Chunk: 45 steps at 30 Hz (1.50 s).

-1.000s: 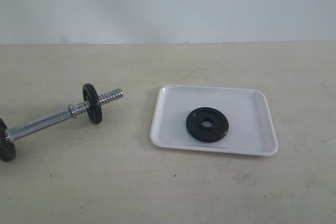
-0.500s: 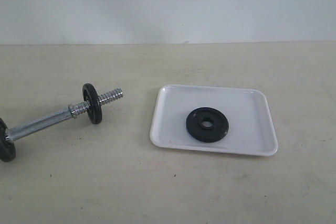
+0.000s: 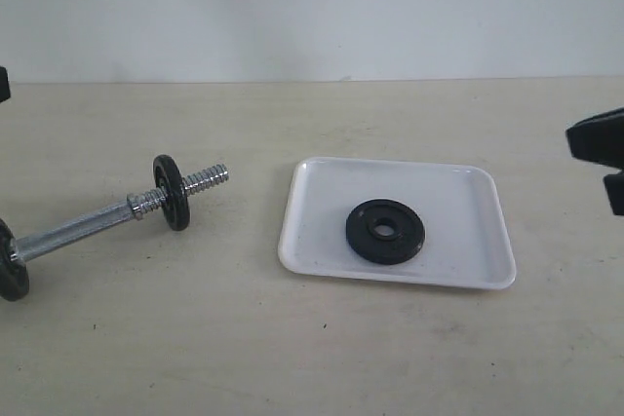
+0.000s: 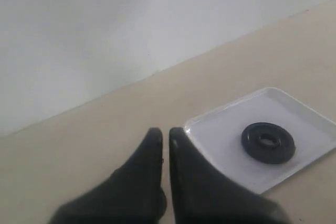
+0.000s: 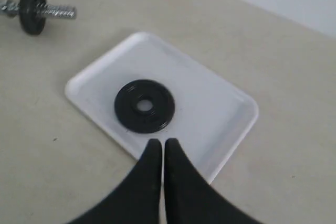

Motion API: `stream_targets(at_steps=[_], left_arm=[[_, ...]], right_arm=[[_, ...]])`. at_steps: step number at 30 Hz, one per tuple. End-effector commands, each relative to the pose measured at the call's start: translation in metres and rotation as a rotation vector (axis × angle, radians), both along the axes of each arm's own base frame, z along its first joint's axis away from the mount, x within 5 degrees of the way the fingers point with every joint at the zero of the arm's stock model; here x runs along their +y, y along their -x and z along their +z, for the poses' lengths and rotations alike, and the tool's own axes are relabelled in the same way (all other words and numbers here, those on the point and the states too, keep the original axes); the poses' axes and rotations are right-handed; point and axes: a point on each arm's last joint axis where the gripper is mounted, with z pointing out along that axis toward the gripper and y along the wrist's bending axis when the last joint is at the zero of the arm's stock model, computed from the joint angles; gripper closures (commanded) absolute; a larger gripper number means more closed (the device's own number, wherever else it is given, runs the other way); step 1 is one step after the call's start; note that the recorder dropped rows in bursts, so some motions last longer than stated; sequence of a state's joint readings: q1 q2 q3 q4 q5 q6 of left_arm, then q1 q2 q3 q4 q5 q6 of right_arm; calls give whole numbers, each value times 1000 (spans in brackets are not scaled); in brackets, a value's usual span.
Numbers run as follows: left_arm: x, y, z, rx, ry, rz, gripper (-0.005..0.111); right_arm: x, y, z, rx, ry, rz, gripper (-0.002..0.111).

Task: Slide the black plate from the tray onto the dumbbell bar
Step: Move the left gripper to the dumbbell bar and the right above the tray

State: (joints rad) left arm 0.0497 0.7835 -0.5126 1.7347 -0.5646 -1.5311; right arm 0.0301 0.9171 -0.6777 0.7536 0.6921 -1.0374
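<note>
Beige tabletop runs back to a plain white wall in the exterior view. The tray (image 3: 458, 231) sits right of centre, all four rims clear, with bare table on every side. The black plate (image 3: 385, 232) lies flat inside it, near the middle, close to the front rim. The dumbbell bar (image 3: 78, 228) lies at far left, tilted. Its threaded end points toward the tray w/ a wide open gap between them, and its other end is cut by the frame edge. A mounted disc (image 3: 174, 192) stands behind the bare thread. The right gripper (image 3: 597, 140) shows only at the right edge, apart from the tray. The left gripper (image 3: 3, 85) is a sliver at the left edge.

Left wrist view: left gripper (image 4: 165, 134) fingers together, holding nothing. Tray (image 4: 220, 129) corner is just beyond the tips, plate (image 4: 268, 142) further in.

Right wrist view: right gripper (image 5: 161, 144) fingers pressed together, empty, over the tray (image 5: 210, 114) rim. Plate (image 5: 144, 106) just ahead, not touched. Bar's threaded end (image 5: 55, 10) is well off, w/ clear table between.
</note>
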Motion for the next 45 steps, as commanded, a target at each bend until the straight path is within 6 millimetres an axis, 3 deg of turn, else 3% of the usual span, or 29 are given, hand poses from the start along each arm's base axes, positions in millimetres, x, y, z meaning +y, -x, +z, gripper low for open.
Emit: stream_targets(at_steps=[1,8,14,18,22,33,45], left_arm=[[2,-35,-1,58,-44,-12,102],[7,-67,-37,144,-194,-38,102],[14,-84,-61,116,-448,-88,102],[17,-95,-85,155,-561,-136,102],[25,-101,-95,129,-734,-152,102],[26,-112,-137,305,-694,-177,102],[25,-117,-141,331,-628,-148,102]], right_arm=[[7,-22,-9,136,17,116,109],[8,-44,-21,114,19,121,109],[9,-57,-21,-8,36,134,109],[7,-60,-19,-40,43,110,109],[7,-61,-19,-41,42,108,109],[9,-64,-14,-82,-13,84,109],[10,-64,-13,-81,-46,72,109]])
